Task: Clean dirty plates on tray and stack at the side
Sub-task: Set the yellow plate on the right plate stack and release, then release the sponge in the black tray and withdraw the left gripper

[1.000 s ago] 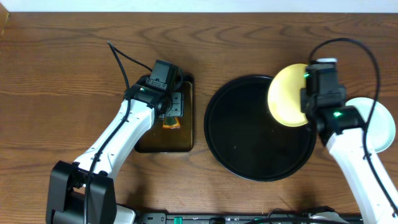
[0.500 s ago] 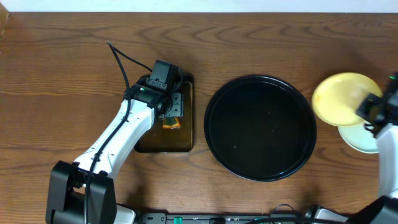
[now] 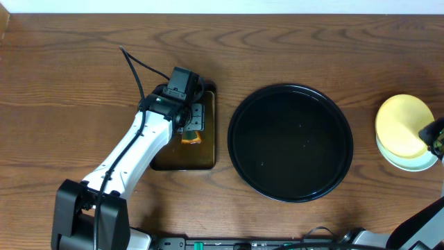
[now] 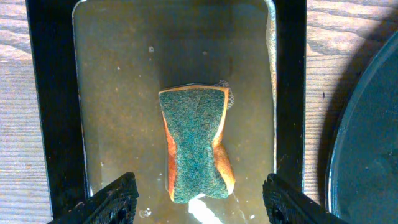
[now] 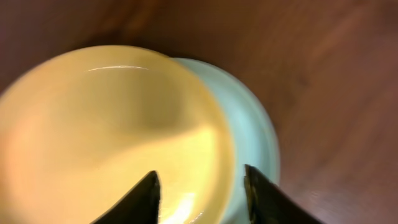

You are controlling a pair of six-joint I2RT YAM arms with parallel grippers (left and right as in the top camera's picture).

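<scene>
- Two plates show: the yellow plate (image 3: 402, 123) lies on the pale blue plate (image 3: 411, 163), at 3 o'clock from the black tray (image 3: 239, 111), close to the desk's (image 3: 69, 69) right edge. A third plate, if under them, is hidden.
- Stack is off-centre. The yellow one is shifted toward 11 o'clock, so a blue crescent shows from 4 to 8 o'clock.
- Tray: no plates on it, glossy, faint specks only.
- Right gripper (image 5: 200, 186): fingers (image 5: 146, 196) are parted. Both tips show above the plates, one over yellow and one over blue, and nothing is pinched between them.
- Left gripper (image 4: 198, 198): fingers spread wide and empty, hanging over the sponge (image 4: 196, 143) in the wet rectangular tray (image 3: 166, 161) at 9 o'clock from the black tray.
- Handling (judgement): plates look stiff, thin and light, with a glazed sheen, so likely slippery, more so if damp. Material cannot be told; treat as chippable.
- Hold (judgement): take a plate at the rim, one finger over and one under. The exposed rim at 3 o'clock is nearest the right arm. The flat centre gives nothing to pinch.
- Surface: wood-grain desk, matte and level, fair footing for a stack.
- Room: bare wood around the stack toward 12 and 6 o'clock, but little margin at 3 o'clock. Nudging the offset plate that way risks sliding it off the desk.
</scene>
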